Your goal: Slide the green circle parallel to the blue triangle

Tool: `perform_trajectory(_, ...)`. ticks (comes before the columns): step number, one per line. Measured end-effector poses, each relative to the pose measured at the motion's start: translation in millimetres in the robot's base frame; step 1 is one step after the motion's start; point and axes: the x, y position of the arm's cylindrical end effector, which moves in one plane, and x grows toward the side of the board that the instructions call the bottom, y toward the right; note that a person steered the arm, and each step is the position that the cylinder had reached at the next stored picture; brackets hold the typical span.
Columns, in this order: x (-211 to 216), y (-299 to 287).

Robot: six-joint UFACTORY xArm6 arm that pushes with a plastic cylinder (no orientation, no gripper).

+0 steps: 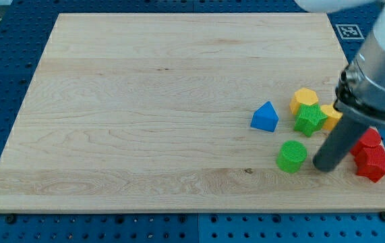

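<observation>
Since green circle (292, 156) looks light, rigid: push its right side (no end effector jaws, nothing held); my tip (325, 165) sits just right of it, blue triangle (265, 117) up-left.

Green circle (292, 156) lies flat, below-right of upright blue triangle (265, 117).
</observation>
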Motion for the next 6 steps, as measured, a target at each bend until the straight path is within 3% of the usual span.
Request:
perform_trajectory(1,-19,-41)
perform_trajectory(2,-6,-43)
perform_trajectory(4,13,5)
perform_trajectory(5,45,2)
perform_trajectory(6,40,-42)
